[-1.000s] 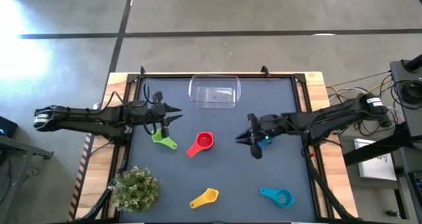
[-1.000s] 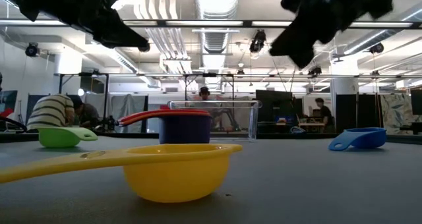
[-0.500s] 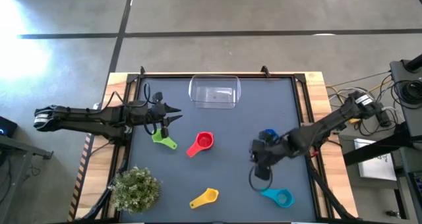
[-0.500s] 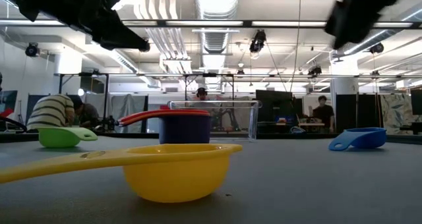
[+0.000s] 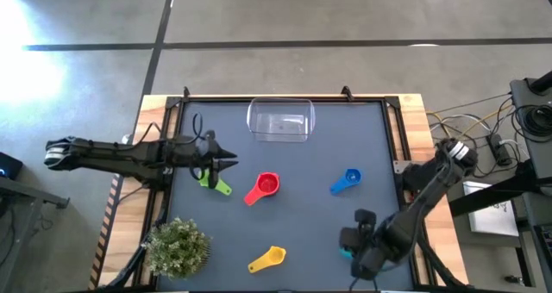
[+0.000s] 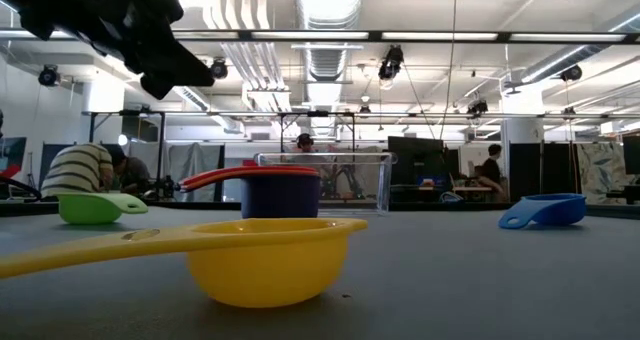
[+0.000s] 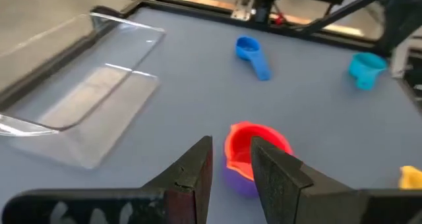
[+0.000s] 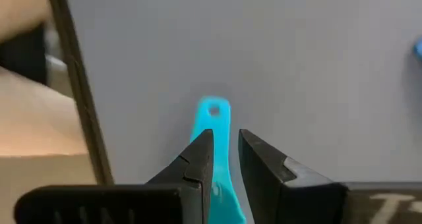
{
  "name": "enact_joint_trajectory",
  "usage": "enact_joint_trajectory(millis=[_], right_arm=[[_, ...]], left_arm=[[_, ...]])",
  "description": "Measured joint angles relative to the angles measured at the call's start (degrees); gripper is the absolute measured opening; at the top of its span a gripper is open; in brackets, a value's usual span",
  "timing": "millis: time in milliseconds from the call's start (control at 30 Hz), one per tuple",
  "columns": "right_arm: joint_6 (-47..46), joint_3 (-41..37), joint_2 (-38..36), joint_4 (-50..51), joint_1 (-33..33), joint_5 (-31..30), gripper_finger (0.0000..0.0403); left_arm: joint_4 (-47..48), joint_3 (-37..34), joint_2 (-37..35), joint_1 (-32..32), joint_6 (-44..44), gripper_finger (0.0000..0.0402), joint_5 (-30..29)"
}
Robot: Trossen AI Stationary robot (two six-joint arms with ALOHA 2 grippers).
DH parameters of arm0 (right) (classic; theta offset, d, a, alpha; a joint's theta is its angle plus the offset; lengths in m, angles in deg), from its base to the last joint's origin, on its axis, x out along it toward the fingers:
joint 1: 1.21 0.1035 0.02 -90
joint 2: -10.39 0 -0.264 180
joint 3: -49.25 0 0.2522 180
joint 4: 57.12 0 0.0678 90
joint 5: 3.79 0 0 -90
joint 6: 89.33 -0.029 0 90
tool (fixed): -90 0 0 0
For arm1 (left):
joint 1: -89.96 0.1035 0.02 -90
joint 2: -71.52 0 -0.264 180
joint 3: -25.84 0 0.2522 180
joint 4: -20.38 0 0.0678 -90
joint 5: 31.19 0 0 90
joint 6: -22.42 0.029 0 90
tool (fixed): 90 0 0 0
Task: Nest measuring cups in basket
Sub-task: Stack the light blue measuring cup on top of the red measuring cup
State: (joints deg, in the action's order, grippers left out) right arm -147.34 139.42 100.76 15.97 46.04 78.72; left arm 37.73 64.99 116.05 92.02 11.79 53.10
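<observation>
My right gripper (image 5: 354, 241) hovers over the teal cup (image 5: 345, 252) near the table's near-right corner. It is open by a narrow gap (image 8: 226, 135), and the teal handle (image 8: 212, 112) lies on the table below its fingertips. My left gripper (image 5: 229, 160), also open by a narrow gap (image 7: 231, 145), hangs above the green cup (image 5: 214, 183). The red cup (image 7: 257, 141) sits nested in a purple one. The blue cup (image 5: 347, 180) and the yellow cup (image 5: 268, 258) rest on their bowls. The clear basket (image 5: 280, 120) stands at the far edge. No orange cup shows.
A small potted plant (image 5: 178, 246) stands at the near-left corner. The table's raised frame (image 5: 405, 164) runs close to my right arm. Bare dark mat lies between the red cup and the blue cup. People sit in the room beyond the far edge.
My right gripper has left the blue cup lying at the table's middle right and swung toward the near-right corner, ending over the teal cup. It has gone out of the low view. My left gripper has sunk a little toward the green cup.
</observation>
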Motion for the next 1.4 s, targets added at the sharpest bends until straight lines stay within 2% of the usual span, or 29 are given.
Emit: enact_joint_trajectory(millis=[133,233,400,567,700,867,1167,1400], right_arm=[[-4.1,0.9,3.1,5.6,1.4,0.6,0.0061],[-7.6,-0.1,4.2,5.8,1.9,3.7,0.0073],[-13.4,-1.6,4.7,6.3,2.0,10.2,0.0123],[-15.0,-1.6,4.6,6.4,3.2,10.4,0.0179],[-15.7,-1.8,4.7,6.5,4.3,9.4,0.0205],[-20.2,-2.7,4.6,9.7,4.9,9.1,0.0218],[-25.5,-7.1,3.7,8.4,7.7,9.0,0.0222],[-31.9,-14.3,-3.5,-2.7,10.3,6.1,0.0222]], left_arm=[[-0.2,0.0,-0.3,-3.0,-1.5,0.0086,0.5],[-1.9,0.0,-0.4,-5.4,-1.7,0.0086,0.5],[-3.4,0.0,-0.4,-8.4,-1.2,0.0086,0.4],[-3.6,0.0,-0.4,-10.5,-1.1,0.0086,0.4],[-3.6,0.0,-0.4,-11.8,-1.1,0.0086,0.3],[-3.9,0.0,-0.4,-12.2,-1.1,0.0086,0.2],[-4.7,-0.3,-0.4,-12.5,-2.0,0.0086,0.1],[-5.0,-1.2,-0.4,-12.5,-2.0,0.0086,0.1]])
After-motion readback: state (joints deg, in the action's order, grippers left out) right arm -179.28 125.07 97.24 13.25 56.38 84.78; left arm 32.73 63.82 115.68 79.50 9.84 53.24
